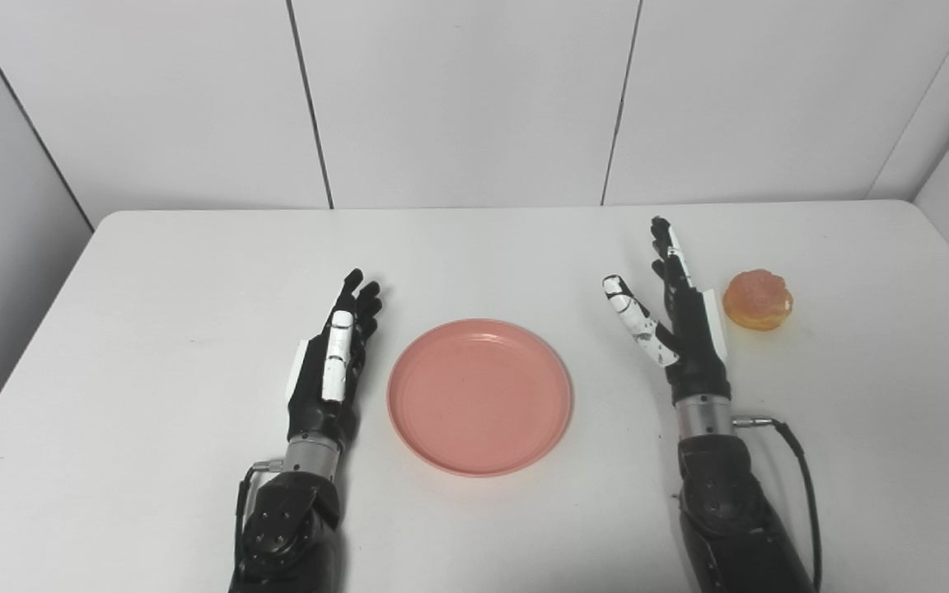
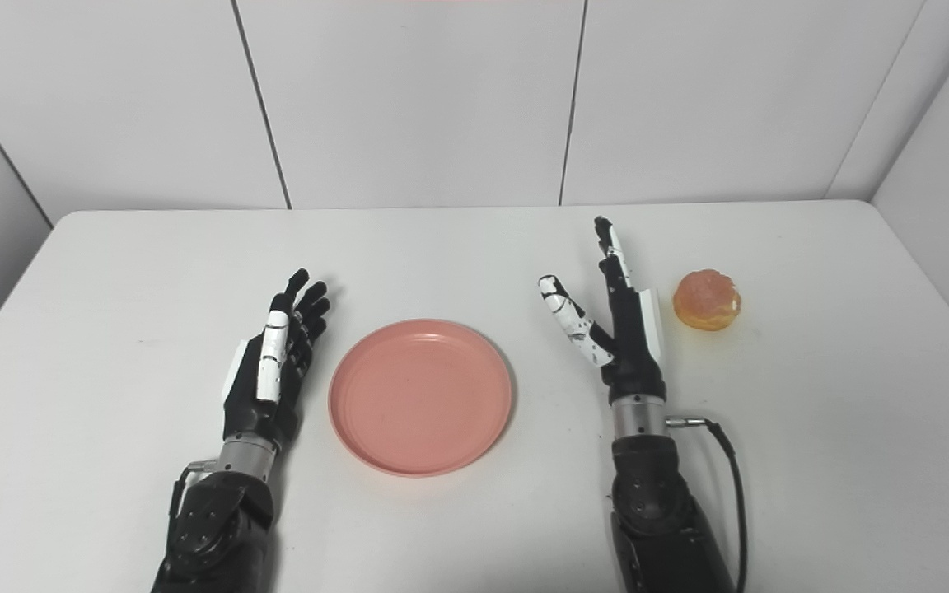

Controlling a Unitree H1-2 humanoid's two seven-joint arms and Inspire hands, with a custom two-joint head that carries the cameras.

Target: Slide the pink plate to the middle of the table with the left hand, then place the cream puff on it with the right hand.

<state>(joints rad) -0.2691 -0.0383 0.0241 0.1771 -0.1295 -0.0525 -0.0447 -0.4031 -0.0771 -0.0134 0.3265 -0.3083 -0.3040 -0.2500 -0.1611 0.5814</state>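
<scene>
White tabletop (image 1: 194,272): cream puff (image 1: 758,300) lay just right of right hand (image 1: 680,321), fingers apart, empty; pink plate (image 1: 479,397) centred.

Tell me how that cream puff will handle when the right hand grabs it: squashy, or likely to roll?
The cream puff looks soft and puffy, so a hard squeeze would probably dent it. It sits on a flattish base, so rolling seems unlikely. It is small, probably light; the open right hand just beside it could nudge it away.
</scene>
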